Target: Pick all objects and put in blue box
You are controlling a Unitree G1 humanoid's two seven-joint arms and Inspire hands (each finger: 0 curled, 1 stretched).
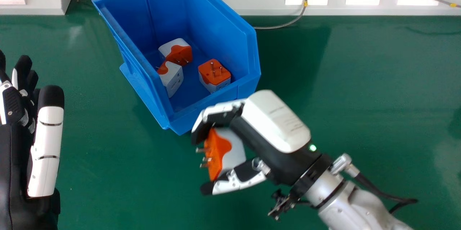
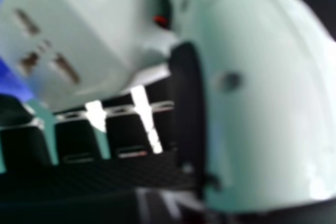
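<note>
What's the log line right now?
right hand: holding adapter, near side of blue box | in box: three adapters | left hand: open, view's left

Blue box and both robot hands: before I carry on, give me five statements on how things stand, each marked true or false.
1. Three orange-and-white plug adapters lie in the blue box. True.
2. The right robot hand is holding nothing. False: it grips a fourth adapter between its fingers and thumb.
3. In the head view, the fourth adapter's metal pins point toward the left. True.
4. The fourth adapter is already inside the blue box. False: it is outside, nearer the view's bottom edge than the box.
5. The left robot hand is off to the box's left, at the head view's left edge. True.
</note>
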